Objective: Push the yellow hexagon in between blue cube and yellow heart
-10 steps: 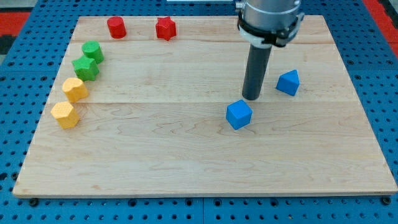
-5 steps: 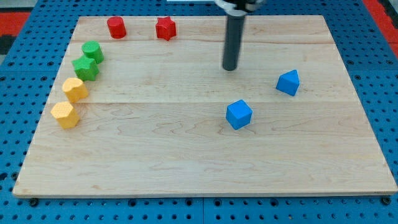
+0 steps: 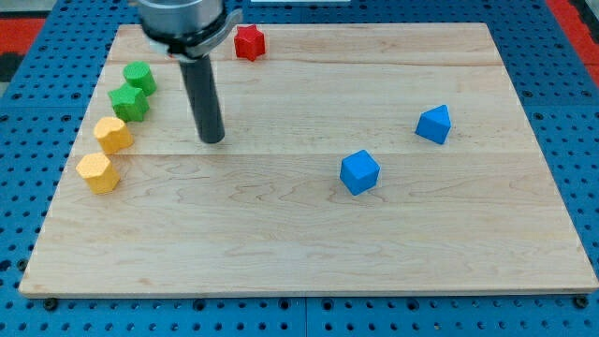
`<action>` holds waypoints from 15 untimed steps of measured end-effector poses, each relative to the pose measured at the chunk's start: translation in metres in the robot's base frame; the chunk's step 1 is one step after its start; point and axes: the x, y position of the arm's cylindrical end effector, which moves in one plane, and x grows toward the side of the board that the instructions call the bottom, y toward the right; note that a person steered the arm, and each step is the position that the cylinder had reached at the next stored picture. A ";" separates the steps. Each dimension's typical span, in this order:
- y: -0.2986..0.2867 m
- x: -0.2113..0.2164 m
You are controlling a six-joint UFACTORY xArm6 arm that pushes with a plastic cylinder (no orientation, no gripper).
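My tip (image 3: 212, 140) is sitting on bare board toward the left edge; there is no claw to open or close. Two yellow blocks are lying to its left: one (image 3: 112, 135) nearer, one (image 3: 97, 173) below. I cannot tell hexagon from heart. The blue cube (image 3: 359, 172) is waiting mid-board.

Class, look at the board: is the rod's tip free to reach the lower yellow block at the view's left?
Probably yes. My tip stands right of the two yellow blocks, and bare board lies between it and the lower yellow block; the upper yellow block sits just above that path.
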 end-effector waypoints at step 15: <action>-0.077 0.001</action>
